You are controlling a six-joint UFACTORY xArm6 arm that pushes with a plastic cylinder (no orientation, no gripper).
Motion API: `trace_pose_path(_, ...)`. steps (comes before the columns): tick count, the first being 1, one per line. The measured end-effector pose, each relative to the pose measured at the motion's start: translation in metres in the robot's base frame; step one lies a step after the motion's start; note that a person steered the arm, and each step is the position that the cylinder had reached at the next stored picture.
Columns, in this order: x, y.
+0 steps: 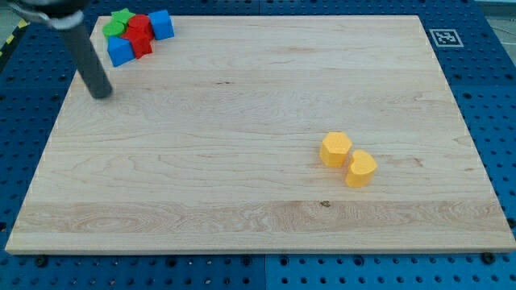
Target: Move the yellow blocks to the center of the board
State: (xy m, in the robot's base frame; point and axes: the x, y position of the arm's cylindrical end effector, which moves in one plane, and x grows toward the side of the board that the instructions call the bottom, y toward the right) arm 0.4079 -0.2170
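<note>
Two yellow blocks lie touching on the wooden board (242,121), right of its middle and toward the view's bottom. One is a yellow hexagon (335,149); the other yellow block (361,168), rounded with a point, sits just to its lower right. My dark rod comes down from the view's top left and my tip (101,93) rests on the board near its left edge, far left of both yellow blocks and just below the cluster of other blocks.
A tight cluster sits at the board's top left corner: two green blocks (119,22), red blocks (139,34), a blue cube (162,24) and a blue block (119,51). A black-and-white marker tag (445,38) is at the top right corner.
</note>
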Motion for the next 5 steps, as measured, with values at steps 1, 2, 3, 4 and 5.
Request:
trace_pose_path(1, 0.059, 0.083)
trace_pose_path(2, 0.098, 0.184)
trace_pose_path(3, 0.147, 0.286)
trace_pose_path(4, 0.196, 0.381)
trace_pose_path(5, 0.195, 0.406)
